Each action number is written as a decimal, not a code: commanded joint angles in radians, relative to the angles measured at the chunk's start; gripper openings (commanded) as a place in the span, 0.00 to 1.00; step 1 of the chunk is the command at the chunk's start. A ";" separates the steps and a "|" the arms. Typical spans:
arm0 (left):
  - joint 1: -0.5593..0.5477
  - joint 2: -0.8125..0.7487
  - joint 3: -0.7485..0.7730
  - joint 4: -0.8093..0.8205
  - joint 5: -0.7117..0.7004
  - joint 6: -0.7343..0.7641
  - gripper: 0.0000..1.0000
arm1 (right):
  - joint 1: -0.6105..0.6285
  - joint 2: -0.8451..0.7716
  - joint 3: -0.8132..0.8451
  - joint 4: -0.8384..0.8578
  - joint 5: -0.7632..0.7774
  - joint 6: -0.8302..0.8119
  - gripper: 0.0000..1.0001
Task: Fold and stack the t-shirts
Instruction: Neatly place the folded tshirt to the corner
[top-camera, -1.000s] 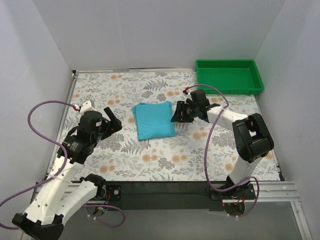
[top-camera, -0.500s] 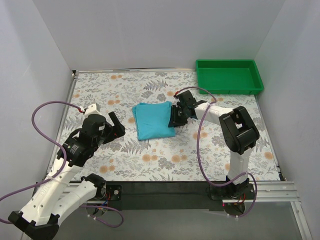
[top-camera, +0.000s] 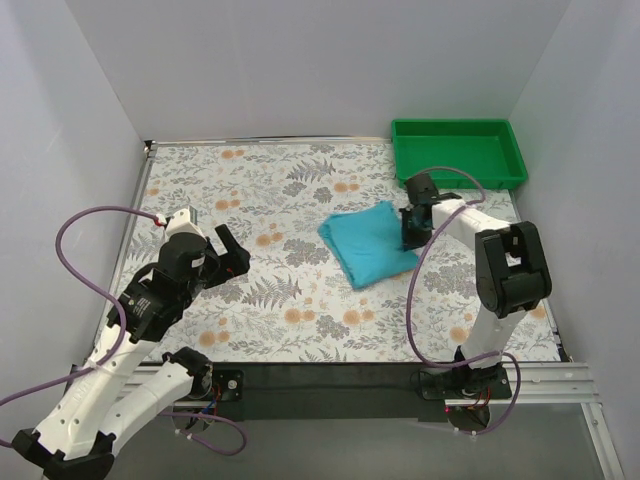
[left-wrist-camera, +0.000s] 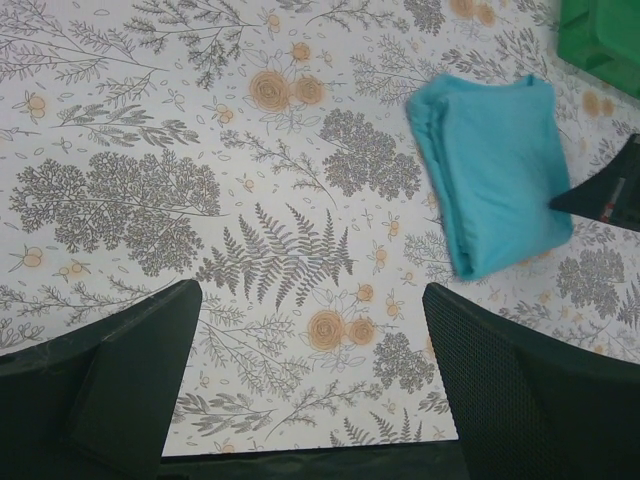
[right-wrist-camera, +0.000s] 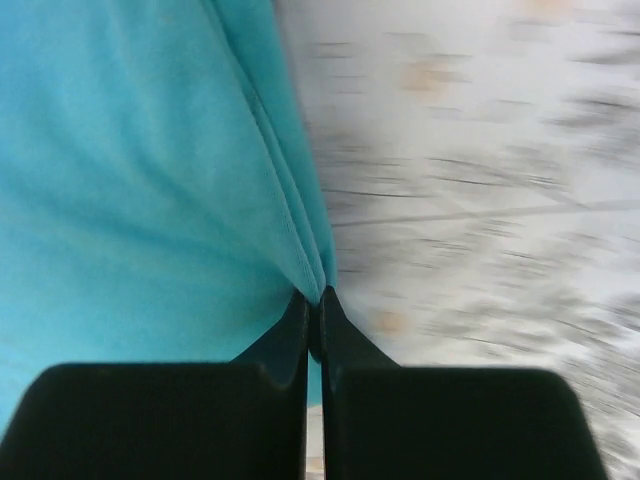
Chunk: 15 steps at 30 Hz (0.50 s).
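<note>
The turquoise t-shirt (top-camera: 368, 243) lies folded into a rough square right of the table's middle. It also shows in the left wrist view (left-wrist-camera: 490, 170) and fills the left of the right wrist view (right-wrist-camera: 130, 170). My right gripper (top-camera: 410, 228) is shut on the shirt's right edge, its jaws pinching the folded layers (right-wrist-camera: 315, 285). My left gripper (top-camera: 232, 255) is open and empty, over bare table well left of the shirt, its fingers (left-wrist-camera: 120, 380) wide apart.
A green plastic tray (top-camera: 458, 153) stands at the back right corner, just beyond the right gripper. The floral table cover (top-camera: 260, 180) spreads to white walls on three sides. The right arm's purple cable (top-camera: 420, 300) loops over the table's right part.
My right gripper closed on the shirt's right edge and dragged the folded shirt to the right, toward the tray. The left arm shifted only slightly.
</note>
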 joint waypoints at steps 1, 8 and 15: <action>-0.014 -0.011 0.035 0.021 -0.038 0.036 0.86 | -0.125 -0.065 -0.027 -0.159 0.291 -0.164 0.01; -0.034 -0.015 0.026 0.039 -0.054 0.057 0.86 | -0.330 -0.117 0.004 -0.202 0.558 -0.227 0.11; -0.056 -0.009 0.021 0.035 -0.077 0.071 0.86 | -0.302 -0.152 0.148 -0.273 0.511 -0.195 0.45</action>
